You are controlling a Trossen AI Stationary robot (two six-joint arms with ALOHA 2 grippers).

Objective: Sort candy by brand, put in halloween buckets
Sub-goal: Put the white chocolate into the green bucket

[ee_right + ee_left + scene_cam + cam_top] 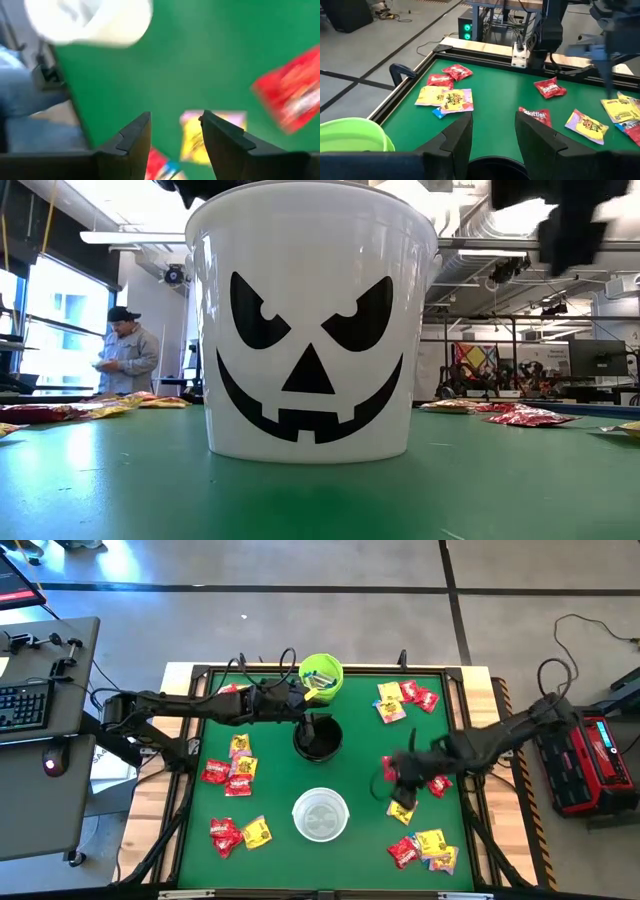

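1. Candy packets, small, flat, shiny, in red, yellow and pale colours, lie in little heaps all round the white see-through bucket [320,814] in the middle of the green table [360,755].
2. Black round bucket [317,737] sits just behind the white one; lime green bucket [321,675] is farther back w/ some candy in it.
3. Left gripper [492,131] hovers over the black bucket, fingers apart, nothing in them.
4. Right gripper [175,131] is right of the white bucket, fingers apart, empty, above a yellow packet [202,137].
5. Step, I think: picking the next candy. Next move prob needs going down and pinching that yellow packet.
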